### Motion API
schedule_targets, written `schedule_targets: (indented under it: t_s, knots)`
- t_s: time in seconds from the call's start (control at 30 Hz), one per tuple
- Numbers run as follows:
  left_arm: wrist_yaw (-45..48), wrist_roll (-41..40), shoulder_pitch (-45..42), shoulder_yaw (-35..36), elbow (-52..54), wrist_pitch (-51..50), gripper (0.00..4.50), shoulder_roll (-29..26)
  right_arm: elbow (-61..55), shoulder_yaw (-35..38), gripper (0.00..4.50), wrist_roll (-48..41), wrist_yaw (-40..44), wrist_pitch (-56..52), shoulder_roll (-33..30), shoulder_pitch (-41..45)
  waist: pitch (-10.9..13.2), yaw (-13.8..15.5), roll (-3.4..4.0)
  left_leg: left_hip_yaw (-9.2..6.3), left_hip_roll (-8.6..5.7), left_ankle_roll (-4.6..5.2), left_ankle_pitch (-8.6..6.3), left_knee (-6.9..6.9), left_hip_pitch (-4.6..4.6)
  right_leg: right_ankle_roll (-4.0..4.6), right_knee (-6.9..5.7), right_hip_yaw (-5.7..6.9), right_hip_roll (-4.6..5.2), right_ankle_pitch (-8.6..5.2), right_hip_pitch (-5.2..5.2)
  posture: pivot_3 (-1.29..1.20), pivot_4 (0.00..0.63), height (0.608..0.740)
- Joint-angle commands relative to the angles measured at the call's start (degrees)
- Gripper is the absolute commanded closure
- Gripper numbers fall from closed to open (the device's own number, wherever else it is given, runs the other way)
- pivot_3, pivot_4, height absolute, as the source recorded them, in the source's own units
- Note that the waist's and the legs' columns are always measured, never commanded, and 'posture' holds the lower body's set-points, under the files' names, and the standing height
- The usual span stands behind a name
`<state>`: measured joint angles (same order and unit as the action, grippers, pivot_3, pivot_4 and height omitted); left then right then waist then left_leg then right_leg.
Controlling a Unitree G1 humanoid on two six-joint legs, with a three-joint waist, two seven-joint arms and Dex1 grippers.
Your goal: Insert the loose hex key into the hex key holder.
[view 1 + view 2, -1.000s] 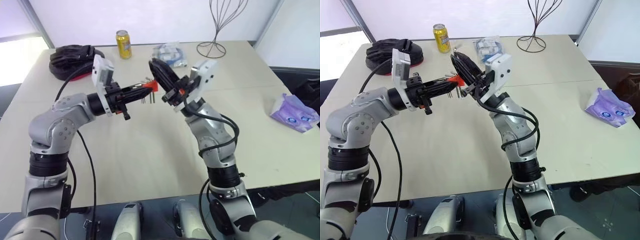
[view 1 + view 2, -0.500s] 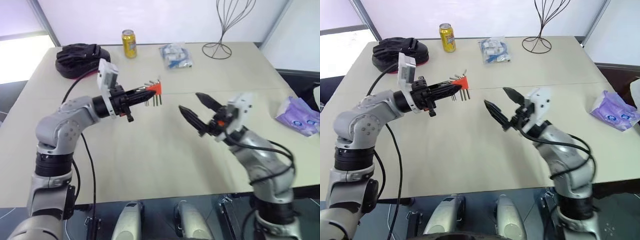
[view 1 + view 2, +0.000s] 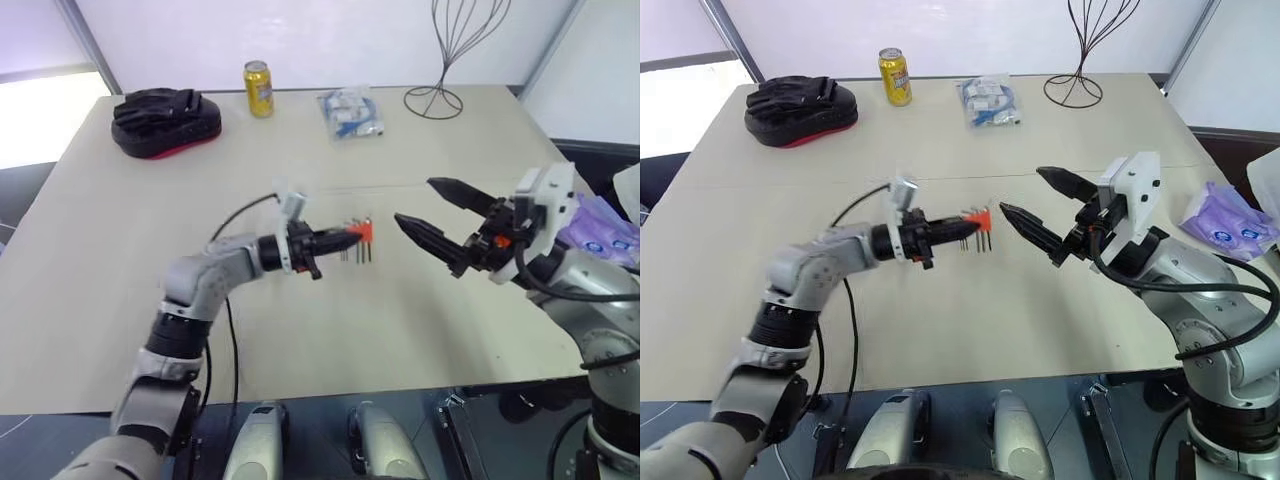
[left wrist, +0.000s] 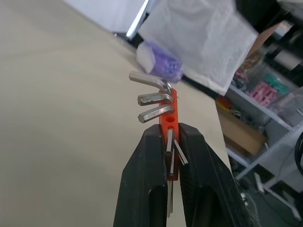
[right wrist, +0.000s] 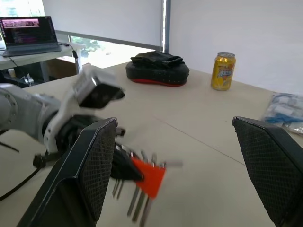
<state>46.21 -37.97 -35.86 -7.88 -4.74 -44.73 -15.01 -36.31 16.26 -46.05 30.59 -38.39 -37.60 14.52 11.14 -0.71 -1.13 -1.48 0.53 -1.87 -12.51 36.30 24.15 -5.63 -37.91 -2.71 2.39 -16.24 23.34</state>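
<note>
The orange hex key holder (image 3: 363, 231) is pinched between the fingers of my left gripper (image 3: 347, 236), which is shut on it and holds it just above the middle of the table. Several grey keys (image 4: 152, 99) stick out of the holder (image 4: 171, 119); I cannot tell the loose hex key apart from them. My right gripper (image 3: 414, 201) hovers to the right of the holder, open wide and empty, its fingertips pointing toward the holder with a short gap between. From the right wrist view, the holder (image 5: 149, 175) sits between the two spread fingers (image 5: 94, 165).
At the table's far side stand a yellow can (image 3: 258, 88), a black pouch with a red edge (image 3: 160, 108), a clear bag of blue parts (image 3: 350, 110) and a wire stand (image 3: 445, 95). A purple tissue pack (image 3: 600, 225) lies at the right edge.
My left gripper has carried the holder down and to the right, toward the table's middle. My right gripper has opened wide and swung away from the holder to the right.
</note>
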Motion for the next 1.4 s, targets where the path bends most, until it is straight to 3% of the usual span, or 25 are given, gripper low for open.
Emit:
schedule_targets:
  t_s: [0.03,0.23,0.53,0.67,0.83,0.87,1.1,1.23,1.4]
  knots:
    - [0.9,1.5,-0.6,-1.2,-1.5,0.1,4.5,1.2,-1.5,0.4,0.47,-0.1,-0.6,1.3,-0.1,0.5,0.0,0.0,0.0,-0.01,0.0,0.0,0.0,0.0,0.0,0.0,0.0,0.0,0.0,0.0,0.0,0.0,0.15,0.74]
    - [-1.0,4.3,-0.6,-2.1,-7.6,-2.2,4.5,3.9,-2.8,-0.9,0.47,0.8,-2.1,1.8,0.9,0.0,0.0,0.0,0.0,-0.05,0.0,0.0,0.0,0.01,0.0,0.0,0.0,0.0,0.01,0.0,0.0,0.0,0.15,0.74]
    - [-3.8,6.4,-0.8,0.8,-12.3,-3.5,4.5,3.6,-3.8,-2.4,0.47,1.5,-3.4,2.5,1.5,-1.1,0.0,0.0,0.0,-0.08,0.01,0.0,0.0,0.01,-0.02,0.0,-0.01,0.01,0.0,0.0,-0.01,0.0,0.15,0.74]
    - [-4.8,6.8,-1.1,3.3,-13.0,-2.4,2.83,2.7,-3.7,-2.7,0.44,1.5,-3.4,2.6,1.5,-1.2,0.0,-0.1,-0.01,-0.08,0.02,0.0,0.0,0.01,-0.07,0.0,-0.04,0.0,-0.02,0.0,-0.03,0.0,0.15,0.74]
    - [-5.4,9.1,-1.4,6.6,-13.6,2.1,0.22,-0.9,-2.8,-3.1,0.44,1.8,-2.7,2.8,1.1,-1.0,0.0,-0.2,-0.01,-0.08,0.04,0.0,0.0,0.02,-0.1,0.0,-0.05,0.0,-0.01,0.0,-0.05,0.0,0.15,0.74]
    - [-5.4,9.5,-1.3,6.8,-13.6,3.3,0.05,-1.5,-2.7,-3.1,0.44,1.8,-2.5,2.8,1.0,-1.0,0.0,-0.3,-0.01,-0.08,0.05,0.0,0.0,0.01,-0.14,0.0,-0.05,-0.01,-0.03,0.0,-0.06,0.0,0.15,0.74]
    - [1.4,12.3,-0.1,5.8,-6.6,9.6,0.05,-9.8,-0.6,-1.7,0.44,1.5,3.2,1.4,-4.0,-2.7,0.0,0.2,0.0,-0.07,0.1,0.0,0.0,-0.05,-0.11,0.01,-0.01,-0.02,-0.01,0.0,-0.06,0.0,0.15,0.74]
    - [7.5,13.2,2.7,3.9,1.7,11.4,0.05,-16.1,1.8,-1.4,0.44,2.6,10.5,0.5,-11.8,-5.3,0.0,0.2,0.0,-0.06,0.06,0.03,-0.02,-0.06,0.03,-0.01,0.22,0.02,0.17,0.0,-0.09,0.0,0.15,0.74]
    - [15.6,7.5,4.3,6.2,11.9,7.6,0.05,-23.3,6.5,-0.7,0.44,5.1,23.8,1.7,-24.0,-7.1,0.0,0.1,0.01,-0.05,0.1,0.05,-0.03,-0.04,0.02,-0.01,0.31,0.06,0.15,0.0,-0.12,0.0,0.15,0.74]
